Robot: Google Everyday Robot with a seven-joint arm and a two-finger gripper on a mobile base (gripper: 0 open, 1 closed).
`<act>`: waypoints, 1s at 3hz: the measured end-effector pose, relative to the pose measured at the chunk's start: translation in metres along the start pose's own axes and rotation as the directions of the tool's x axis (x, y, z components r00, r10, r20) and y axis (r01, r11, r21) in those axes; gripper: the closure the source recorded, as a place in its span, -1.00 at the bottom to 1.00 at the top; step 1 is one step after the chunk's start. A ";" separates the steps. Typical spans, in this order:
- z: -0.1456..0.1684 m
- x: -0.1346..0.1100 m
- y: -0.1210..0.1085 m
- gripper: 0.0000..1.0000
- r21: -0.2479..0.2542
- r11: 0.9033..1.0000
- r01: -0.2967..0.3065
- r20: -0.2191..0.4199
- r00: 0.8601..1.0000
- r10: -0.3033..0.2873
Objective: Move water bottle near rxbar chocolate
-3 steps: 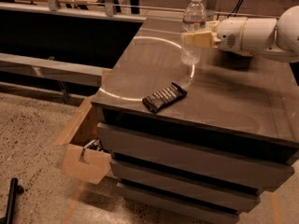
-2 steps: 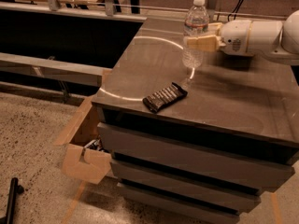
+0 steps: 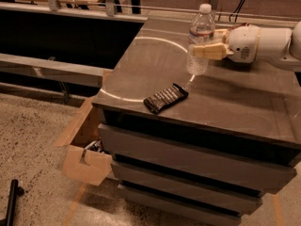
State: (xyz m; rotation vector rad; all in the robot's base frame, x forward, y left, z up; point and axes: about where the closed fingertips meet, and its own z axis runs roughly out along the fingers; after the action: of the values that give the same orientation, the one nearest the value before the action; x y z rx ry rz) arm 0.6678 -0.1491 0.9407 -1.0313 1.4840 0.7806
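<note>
Gripper [image 3: 203,45] clasps the upright water bottle [image 3: 200,27] at mid-height; I see rxbar chocolate [image 3: 165,98] lying near, cardboard box [image 3: 87,166] holding dark clutter.

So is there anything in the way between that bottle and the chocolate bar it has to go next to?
Nothing visible. The claw grips the bottle from the right. Only bare countertop lies between the bottle and the bar, which rests closer to the front edge.
</note>
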 end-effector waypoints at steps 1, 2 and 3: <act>-0.001 0.010 0.012 1.00 -0.036 0.999 0.005 -0.011 1.000 -0.005; 0.003 0.022 0.021 1.00 -0.060 0.998 0.019 -0.015 1.000 -0.020; 0.005 0.029 0.029 1.00 -0.064 0.998 0.020 -0.003 1.000 -0.020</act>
State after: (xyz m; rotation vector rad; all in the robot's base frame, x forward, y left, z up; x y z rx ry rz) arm 0.6427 -0.1386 0.9092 -1.0950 1.4576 0.8170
